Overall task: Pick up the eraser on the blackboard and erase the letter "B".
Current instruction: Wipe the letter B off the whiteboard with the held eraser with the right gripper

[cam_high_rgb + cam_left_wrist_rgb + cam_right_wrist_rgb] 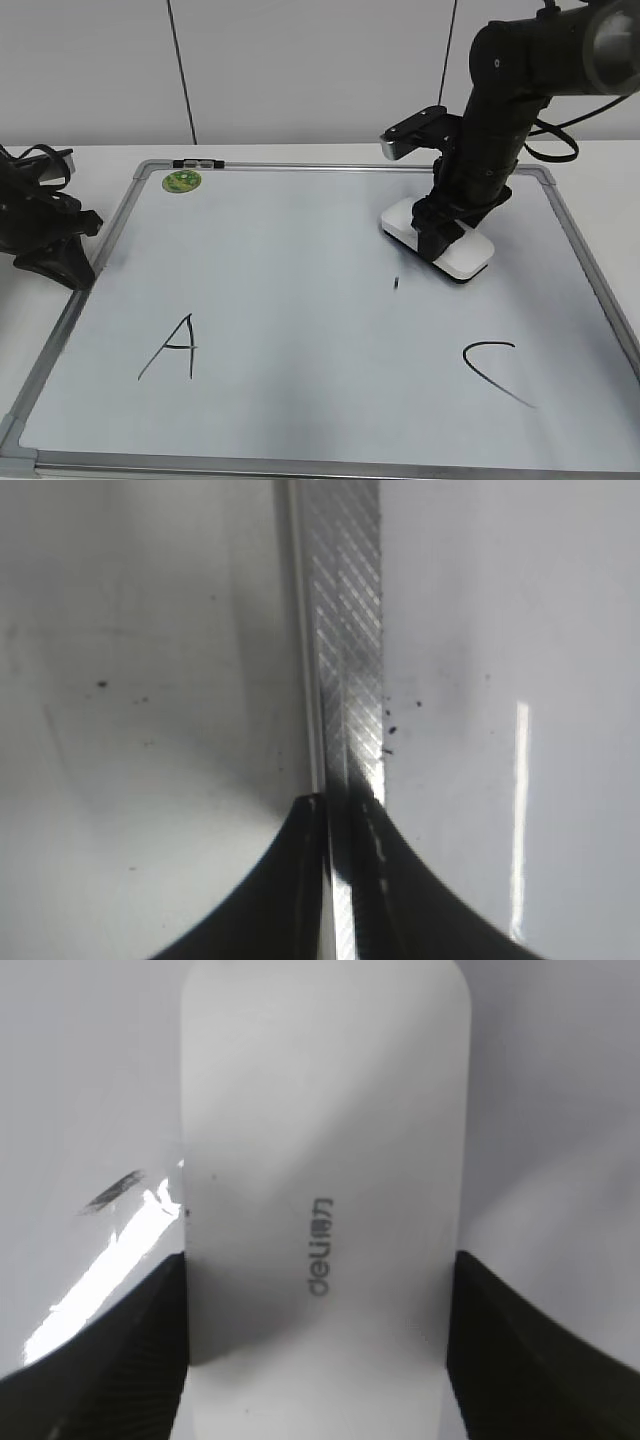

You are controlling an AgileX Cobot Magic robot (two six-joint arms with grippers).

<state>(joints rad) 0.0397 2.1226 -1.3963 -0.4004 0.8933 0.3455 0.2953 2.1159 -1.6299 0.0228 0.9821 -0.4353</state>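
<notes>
— What's hard to make out here?

— The letter "B" [397,283] is nearly gone: only a short dark stroke shows on the whiteboard [300,260], just in front of the right claw [441,222] and a little to its left. The left claw [60,245] sits at the board's left edge, and in the outside view I can't read its fingers. Its wrist camera is very close up, showing mostly the striped metal frame [348,660] running up the middle, with a few dark specks beside it.

— How far open is that one?

— Two dark fingers [270,890] meet at the bottom of that view with barely a slit between them, nothing held; they lie over the frame.

— And the right claw?

— Its fingers [110,1360] press against both long sides of the eraser [320,1160], spread just as wide as the block. The eraser's near end is cut off by the picture's bottom edge.

— Which way does the eraser lie?

— Flat on the board, directly under the claw. Its long axis runs straight away from the wrist camera; from outside it slants from far-left to near-right [436,239]. The grey lettering [319,1248] runs along that length.
</notes>
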